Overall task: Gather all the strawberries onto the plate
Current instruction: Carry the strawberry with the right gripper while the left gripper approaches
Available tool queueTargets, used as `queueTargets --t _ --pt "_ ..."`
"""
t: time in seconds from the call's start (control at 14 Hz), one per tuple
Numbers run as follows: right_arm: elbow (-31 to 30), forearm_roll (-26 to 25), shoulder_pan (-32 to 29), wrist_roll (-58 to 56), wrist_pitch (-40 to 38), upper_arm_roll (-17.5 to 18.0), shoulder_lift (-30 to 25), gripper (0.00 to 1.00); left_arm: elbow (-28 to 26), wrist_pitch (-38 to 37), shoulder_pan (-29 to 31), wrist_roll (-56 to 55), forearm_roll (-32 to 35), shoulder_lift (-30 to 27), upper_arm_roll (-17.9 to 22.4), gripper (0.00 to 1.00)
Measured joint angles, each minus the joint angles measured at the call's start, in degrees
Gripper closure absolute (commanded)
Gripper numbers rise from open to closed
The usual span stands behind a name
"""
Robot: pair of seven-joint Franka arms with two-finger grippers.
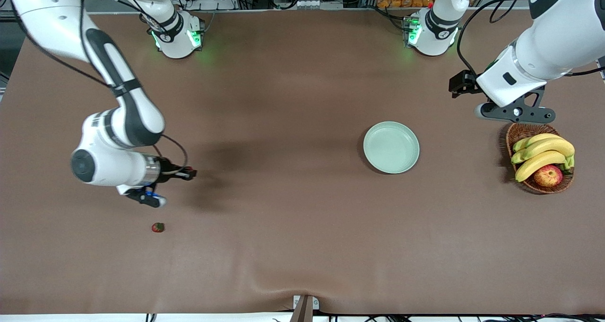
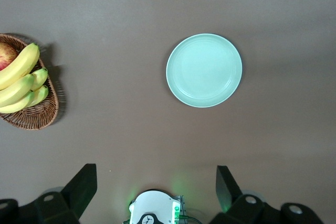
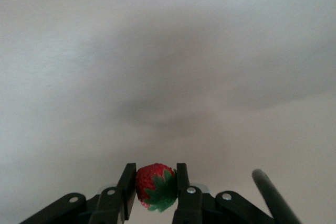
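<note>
My right gripper (image 1: 189, 173) hangs over the table at the right arm's end, shut on a red strawberry (image 3: 152, 184) with a green leafy cap; in the right wrist view the berry sits squeezed between the two black fingers of the gripper (image 3: 155, 174). A second strawberry (image 1: 158, 227) lies on the brown table, close by that gripper and nearer the front camera. The pale mint-green plate (image 1: 391, 147) (image 2: 204, 70) stands empty toward the left arm's end. My left gripper (image 1: 461, 84) (image 2: 155, 182) waits high over the table near the basket, open and holding nothing.
A brown wicker basket (image 1: 520, 133) (image 2: 31, 119) with bananas (image 1: 543, 152) and a red-yellow apple (image 1: 548, 175) stands at the left arm's end, beside the plate. The two robot bases stand along the table's edge farthest from the front camera.
</note>
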Motion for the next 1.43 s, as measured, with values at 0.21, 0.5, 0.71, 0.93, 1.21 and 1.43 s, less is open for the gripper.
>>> queueTargets --t 0.21,0.5,0.71,0.93,1.21,1.43 --pt "2.2 1.4 6.7 10.3 2.0 0.1 0.2 1.00 -0.1 1.0 0.0 -0.1 0.0 0.6 0.0 0.00" --pt "3.6 1.9 15.1 24.7 11.1 0.1 3.8 1.00 -0.1 4.0 -0.2 -4.2 -0.2 2.3 -0.2 0.00" --pt "8.6 1.9 22.4 36.7 16.5 0.0 9.5 1.00 -1.2 7.2 -0.3 -8.4 -2.7 3.1 -0.4 0.00" --pt "13.8 1.9 28.1 45.5 20.0 -0.1 14.8 1.00 -2.5 9.3 -0.3 -11.7 -4.3 3.1 -0.5 0.00" --pt "18.0 1.9 33.2 51.7 24.0 -0.3 19.8 1.00 -4.0 10.3 -0.3 -12.6 -4.3 3.1 -0.4 0.00" --pt "18.7 1.9 36.7 53.8 25.9 -1.0 21.3 0.63 -5.1 10.9 -0.2 -12.7 -4.7 3.1 -0.4 0.00"
